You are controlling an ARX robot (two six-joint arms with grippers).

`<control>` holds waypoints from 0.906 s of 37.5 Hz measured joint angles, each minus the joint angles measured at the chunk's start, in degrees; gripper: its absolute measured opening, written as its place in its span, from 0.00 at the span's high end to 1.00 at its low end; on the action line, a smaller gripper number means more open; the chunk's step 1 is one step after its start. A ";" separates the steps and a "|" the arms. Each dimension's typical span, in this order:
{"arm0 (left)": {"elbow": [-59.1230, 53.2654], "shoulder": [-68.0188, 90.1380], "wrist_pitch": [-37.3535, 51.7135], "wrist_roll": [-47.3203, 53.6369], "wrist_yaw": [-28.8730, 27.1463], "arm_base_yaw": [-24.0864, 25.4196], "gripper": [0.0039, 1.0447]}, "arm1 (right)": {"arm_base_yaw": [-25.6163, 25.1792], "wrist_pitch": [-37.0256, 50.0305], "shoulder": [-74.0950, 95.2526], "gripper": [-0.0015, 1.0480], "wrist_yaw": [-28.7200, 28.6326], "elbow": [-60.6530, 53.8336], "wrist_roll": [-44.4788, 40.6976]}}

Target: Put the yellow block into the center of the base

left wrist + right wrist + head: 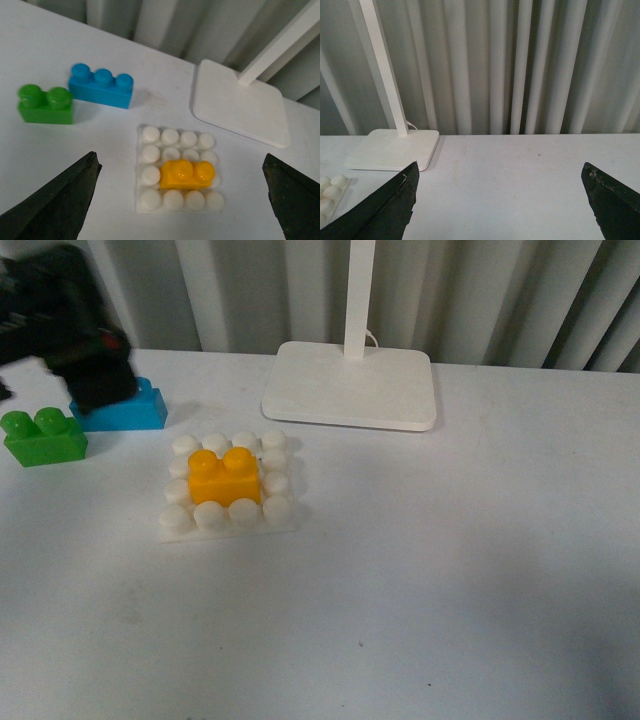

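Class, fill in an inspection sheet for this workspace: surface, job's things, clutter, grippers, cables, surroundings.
Surface: white table, a few faint specks.
Job's things: yellow block seated on the base, among its middle studs.
Clutter: green brick and blue brick side by side; lamp foot with pole.
Grippers: left gripper open, empty, up to the left of the base; right gripper open, empty.
Cables: short cable piece at the pole's foot.
Surroundings: pleated grey curtain.

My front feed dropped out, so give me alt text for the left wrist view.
The yellow block sits on the studs of the white base, between the open left hand fingers. Beyond the base lie a green brick and a blue brick, with a white lamp foot to one side.
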 joint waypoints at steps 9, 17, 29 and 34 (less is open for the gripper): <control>-13.86 -28.52 3.21 17.90 13.49 15.72 0.37 | 0.00 -0.02 0.00 0.09 0.00 0.00 0.00; -19.17 -49.94 -8.11 22.25 15.10 18.93 0.74 | 0.00 0.00 0.00 0.09 0.00 0.00 0.00; -21.42 -56.06 -11.04 23.15 15.12 19.06 0.96 | 0.00 -0.02 0.00 0.09 0.00 0.00 0.00; -21.42 -60.11 -14.80 23.19 15.12 19.06 0.96 | 0.00 -0.02 0.00 0.09 0.00 0.00 0.00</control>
